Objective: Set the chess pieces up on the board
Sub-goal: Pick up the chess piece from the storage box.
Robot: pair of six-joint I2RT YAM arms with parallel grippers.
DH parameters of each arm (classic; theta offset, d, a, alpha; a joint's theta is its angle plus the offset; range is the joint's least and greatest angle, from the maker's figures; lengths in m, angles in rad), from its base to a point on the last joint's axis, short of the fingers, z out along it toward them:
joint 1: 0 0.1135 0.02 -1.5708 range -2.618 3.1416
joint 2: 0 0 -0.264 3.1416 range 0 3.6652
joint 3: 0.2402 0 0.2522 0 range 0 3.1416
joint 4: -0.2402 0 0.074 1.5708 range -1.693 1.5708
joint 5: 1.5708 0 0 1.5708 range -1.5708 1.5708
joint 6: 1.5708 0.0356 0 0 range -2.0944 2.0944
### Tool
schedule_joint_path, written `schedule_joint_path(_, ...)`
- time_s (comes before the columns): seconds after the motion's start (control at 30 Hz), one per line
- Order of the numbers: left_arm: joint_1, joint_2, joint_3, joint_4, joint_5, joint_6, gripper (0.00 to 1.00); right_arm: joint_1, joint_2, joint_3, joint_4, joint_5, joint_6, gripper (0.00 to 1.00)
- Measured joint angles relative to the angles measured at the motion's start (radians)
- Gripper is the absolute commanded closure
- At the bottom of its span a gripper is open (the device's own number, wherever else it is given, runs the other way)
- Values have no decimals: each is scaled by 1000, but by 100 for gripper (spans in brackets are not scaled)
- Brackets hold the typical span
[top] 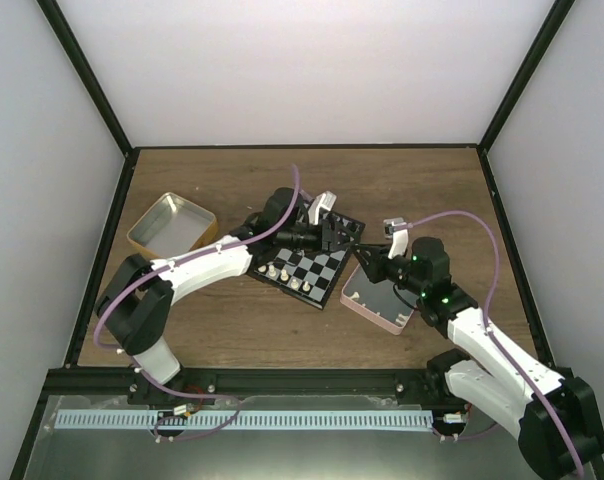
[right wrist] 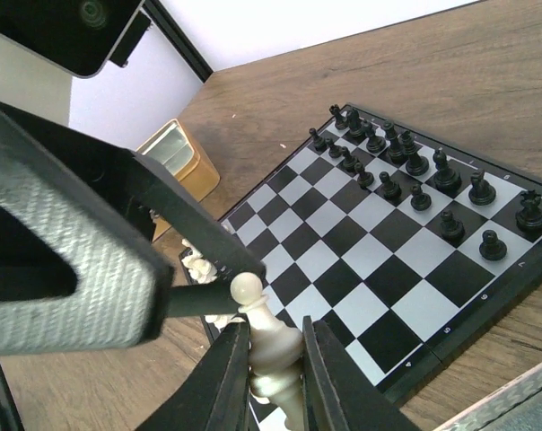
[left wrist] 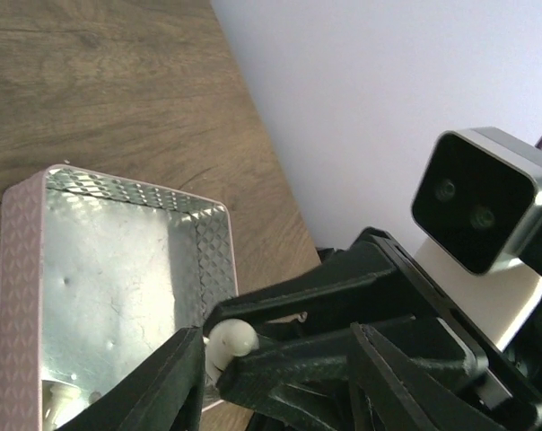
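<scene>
My right gripper (right wrist: 273,330) is pinched narrow on a single cream-white piece (right wrist: 249,291), my two fingers clamping its body from either side so that its round head stands clear above their tips. My left gripper (top: 348,240) reaches in from the opposite side and meets it there. Its jaws stand partly apart, one black finger (right wrist: 195,235) slanting down to just above the head and the other lying level just beside it, and I cannot tell whether either pad actually presses on the piece. From my left wrist the same white head shows between my own two fingers, gripped by the right arm's black fingertips. The two grippers meet in the air just off the right corner of the board (right wrist: 343,269), between it and the pink tray (left wrist: 24,269). The board lies near the middle of the wooden table (top: 232,330), turned cornerwise to me. The black pieces (right wrist: 406,171) stand upright in two rows along the side that is far from my right wrist, and a short line of white pieces (top: 284,274) stands along the edge nearest my left arm. One or two pale figures (left wrist: 60,397) lie in the near corner of the tray's shiny metal floor. The yellow-sided tin (top: 142,238) sits well apart at the left of the table, beside my left arm
</scene>
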Motion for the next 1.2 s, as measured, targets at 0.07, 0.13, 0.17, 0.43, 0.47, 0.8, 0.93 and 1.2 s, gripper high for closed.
schedule_joint_path(0.07,0,3,0,-4,-19,0,58,0,0,0,1,-4,-2,84)
schedule_joint_path(0.13,0,5,2,-5,-35,-2,60,0,0,0,2,-7,-2,84)
schedule_joint_path(0.17,0,7,4,-7,-45,-2,62,0,0,0,2,-8,-4,84)
schedule_joint_path(0.43,0,24,18,-10,-56,-6,67,0,0,0,1,-10,-5,84)
schedule_joint_path(0.47,0,24,18,-10,-54,-6,67,0,0,0,1,-10,-5,84)
schedule_joint_path(0.8,-6,24,18,-11,-45,-12,74,0,14,0,4,-11,-9,84)
schedule_joint_path(0.93,-6,24,18,-20,-49,-5,74,0,17,0,5,-11,-9,84)
schedule_joint_path(1.2,-9,26,18,-43,-54,13,82,0,18,0,5,-11,-9,84)
